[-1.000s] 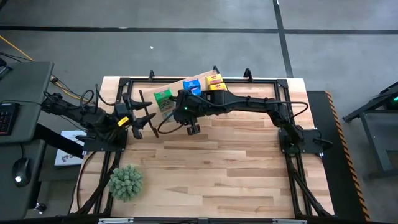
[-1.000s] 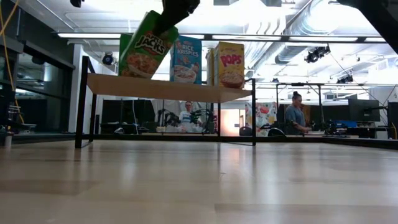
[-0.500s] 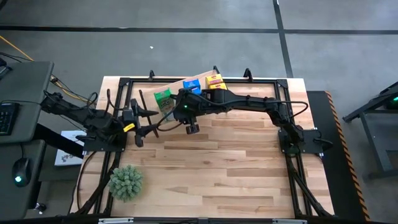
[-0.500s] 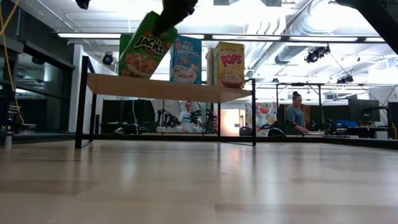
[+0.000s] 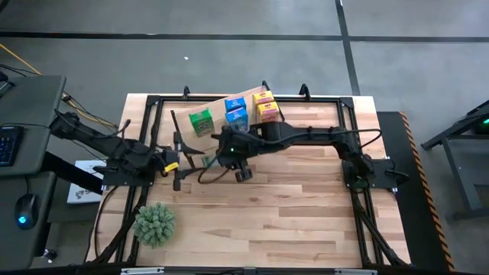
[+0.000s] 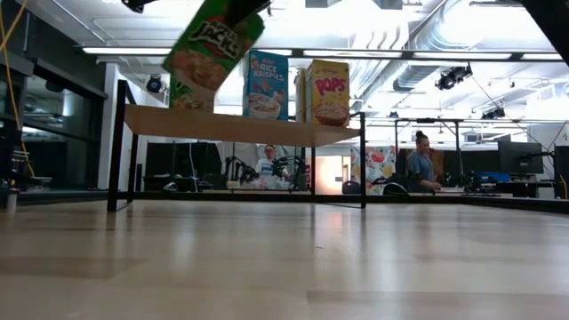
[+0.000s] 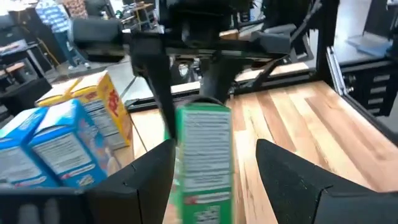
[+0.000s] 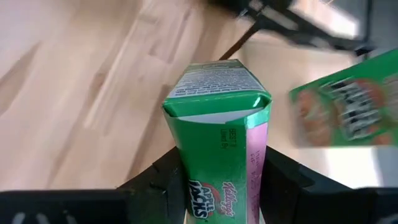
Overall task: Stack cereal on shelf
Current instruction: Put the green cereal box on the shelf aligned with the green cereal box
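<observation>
Right pincer (image 8: pixel 217 180): clamped on a green cereal carton (image 8: pixel 219 149), held tilted in the air just near of the shelf (image 6: pixel 240 127), above the counter (image 5: pixel 290 198). Second green carton (image 5: pixel 201 121) standing on the shelf's left part; blue carton (image 5: pixel 236 113) and yellow-orange carton (image 5: pixel 265 105) standing to its right. Left pincer (image 7: pixel 211 180): fingers apart, nothing between them, positioned left of the held carton and pointed toward it. Spiky green plant (image 5: pixel 155 223) at the counter's near-left corner.
</observation>
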